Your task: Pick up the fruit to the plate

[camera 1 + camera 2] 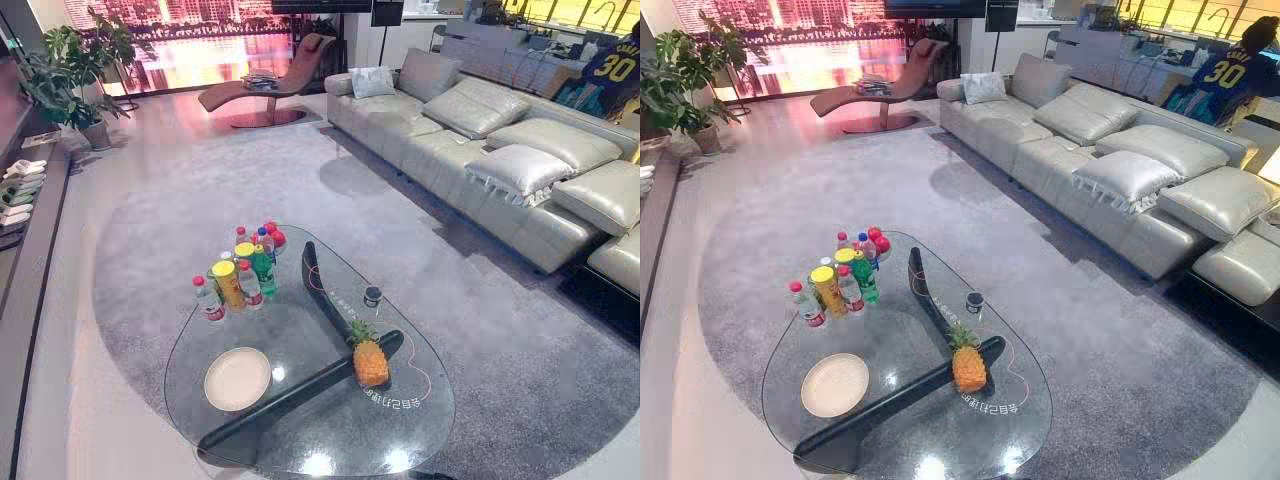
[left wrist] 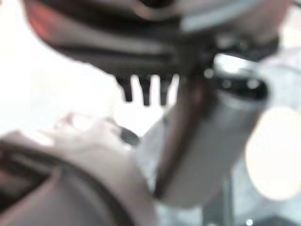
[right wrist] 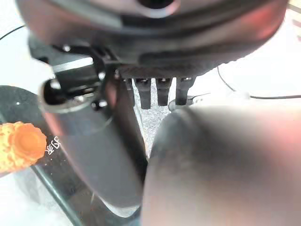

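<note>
A small pineapple (image 1: 370,360) with a green crown lies on its side on the glass coffee table (image 1: 300,320), near its front right. An empty cream plate (image 1: 237,378) lies to the pineapple's left on the same glass, a short gap away. My right hand (image 3: 155,92) hangs beside the table with straight fingers and holds nothing; the pineapple (image 3: 21,146) shows past its thumb. In its own wrist view my left hand (image 2: 145,92) is blurred, fingers straight, and it too holds nothing.
Several drink bottles (image 1: 240,270) cluster at the table's far left. A small dark cap (image 1: 372,295) sits behind the pineapple. A grey sofa (image 1: 500,160) runs along the right, a lounge chair (image 1: 270,85) and plant (image 1: 70,70) stand far back. A person (image 1: 610,70) stands behind the sofa.
</note>
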{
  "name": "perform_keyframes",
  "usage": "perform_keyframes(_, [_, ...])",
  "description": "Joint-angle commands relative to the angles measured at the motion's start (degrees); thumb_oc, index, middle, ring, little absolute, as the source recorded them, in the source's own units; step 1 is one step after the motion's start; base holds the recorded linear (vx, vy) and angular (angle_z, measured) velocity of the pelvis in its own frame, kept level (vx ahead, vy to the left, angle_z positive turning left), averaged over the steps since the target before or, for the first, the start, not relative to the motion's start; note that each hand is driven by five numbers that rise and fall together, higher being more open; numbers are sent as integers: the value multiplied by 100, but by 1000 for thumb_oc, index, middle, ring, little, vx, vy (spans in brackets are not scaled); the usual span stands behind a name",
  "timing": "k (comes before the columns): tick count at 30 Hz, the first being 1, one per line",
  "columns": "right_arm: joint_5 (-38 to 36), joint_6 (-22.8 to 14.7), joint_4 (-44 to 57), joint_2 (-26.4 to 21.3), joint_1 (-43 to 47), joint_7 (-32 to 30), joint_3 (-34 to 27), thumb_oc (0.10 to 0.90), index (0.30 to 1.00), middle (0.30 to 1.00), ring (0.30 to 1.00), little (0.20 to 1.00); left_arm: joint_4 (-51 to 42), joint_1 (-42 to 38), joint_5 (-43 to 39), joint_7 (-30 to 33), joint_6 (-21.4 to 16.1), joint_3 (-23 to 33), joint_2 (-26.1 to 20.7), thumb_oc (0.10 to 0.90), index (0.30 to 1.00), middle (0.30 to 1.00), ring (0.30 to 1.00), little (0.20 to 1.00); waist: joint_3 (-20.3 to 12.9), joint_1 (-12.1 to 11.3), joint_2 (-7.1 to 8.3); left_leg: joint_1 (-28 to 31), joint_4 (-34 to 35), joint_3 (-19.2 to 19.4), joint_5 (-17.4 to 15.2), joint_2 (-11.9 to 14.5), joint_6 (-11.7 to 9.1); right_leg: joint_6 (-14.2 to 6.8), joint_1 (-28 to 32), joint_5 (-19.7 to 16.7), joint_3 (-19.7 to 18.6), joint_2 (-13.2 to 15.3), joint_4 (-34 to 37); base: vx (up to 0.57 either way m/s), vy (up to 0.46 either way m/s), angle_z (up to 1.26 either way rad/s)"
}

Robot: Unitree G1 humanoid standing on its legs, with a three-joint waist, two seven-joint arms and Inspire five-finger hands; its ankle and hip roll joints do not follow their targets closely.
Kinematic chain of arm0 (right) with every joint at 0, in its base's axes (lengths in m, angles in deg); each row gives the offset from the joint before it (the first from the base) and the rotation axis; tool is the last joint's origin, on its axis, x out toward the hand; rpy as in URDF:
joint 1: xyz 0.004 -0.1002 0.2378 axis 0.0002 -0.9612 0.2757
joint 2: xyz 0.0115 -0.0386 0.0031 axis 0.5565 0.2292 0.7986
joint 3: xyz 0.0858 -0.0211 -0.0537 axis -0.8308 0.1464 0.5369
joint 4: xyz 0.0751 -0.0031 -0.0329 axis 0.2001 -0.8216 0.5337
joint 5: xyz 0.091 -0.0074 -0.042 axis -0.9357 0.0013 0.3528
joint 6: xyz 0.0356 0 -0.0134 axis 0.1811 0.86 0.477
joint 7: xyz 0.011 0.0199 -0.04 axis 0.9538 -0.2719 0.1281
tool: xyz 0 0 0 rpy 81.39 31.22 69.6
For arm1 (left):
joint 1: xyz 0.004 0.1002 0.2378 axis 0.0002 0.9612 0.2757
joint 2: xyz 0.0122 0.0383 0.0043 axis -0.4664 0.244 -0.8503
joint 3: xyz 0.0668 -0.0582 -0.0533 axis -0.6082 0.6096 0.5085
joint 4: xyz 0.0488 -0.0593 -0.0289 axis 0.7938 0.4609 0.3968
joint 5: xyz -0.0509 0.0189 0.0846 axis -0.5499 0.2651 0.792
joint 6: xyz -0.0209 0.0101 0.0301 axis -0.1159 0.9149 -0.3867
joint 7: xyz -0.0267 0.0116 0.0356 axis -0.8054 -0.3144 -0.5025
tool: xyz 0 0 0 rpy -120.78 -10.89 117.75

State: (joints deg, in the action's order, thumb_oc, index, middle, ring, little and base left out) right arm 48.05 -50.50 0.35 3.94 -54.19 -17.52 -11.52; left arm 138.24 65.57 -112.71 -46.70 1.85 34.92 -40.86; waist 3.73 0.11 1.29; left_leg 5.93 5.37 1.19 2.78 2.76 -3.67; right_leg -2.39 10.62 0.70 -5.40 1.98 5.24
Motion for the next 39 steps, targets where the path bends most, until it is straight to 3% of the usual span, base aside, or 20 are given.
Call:
perform_keyframes(1, [247, 173, -271, -152, -70, 61, 178, 800, 900, 900, 900, 900, 222, -351, 70, -48, -117, -63, 69, 800, 900, 900, 900, 900, 195, -76, -20, 259, -37, -93, -563, -490, 234, -271, -295, -146, 662, -43, -24, -116, 283, -62])
perform_keyframes(16, [330, 76, -342, -277, -63, 25, 93, 800, 900, 900, 900, 900, 292, -349, 138, -51, -220, 33, 5, 800, 900, 900, 900, 900, 269, -74, -2, 231, -37, -50, -549, -474, 231, -293, -335, -173, 643, -32, -24, 13, -5, 0])
perform_keyframes(23, [214, -74, -333, -322, -18, -513, -30, 800, 900, 900, 900, 900, 308, -330, 161, -81, -231, 24, -2, 800, 900, 900, 900, 900, 369, -94, 14, 143, -37, -65, -518, -461, 224, -291, -410, -199, 641, -53, -24, 23, -9, 0])
perform_keyframes(32, [7, -494, -153, -355, 51, -1667, -262, 800, 900, 900, 900, 900, 310, -349, 80, -79, -279, -32, 42, 800, 900, 900, 900, 900, 510, -108, -18, -80, -37, -93, -448, -456, 239, -289, -644, -266, 623, -83, -24, 0, -6, 0])
perform_keyframes(39, [-250, -1014, 332, -371, 130, -2425, -234, 800, 900, 900, 900, 900, 199, -498, -269, 20, -297, -173, 54, 800, 900, 900, 900, 900, 851, -67, -34, -350, -183, -140, -398, -532, 287, -237, -885, -355, 544, -87, -24, -50, 6, -1])
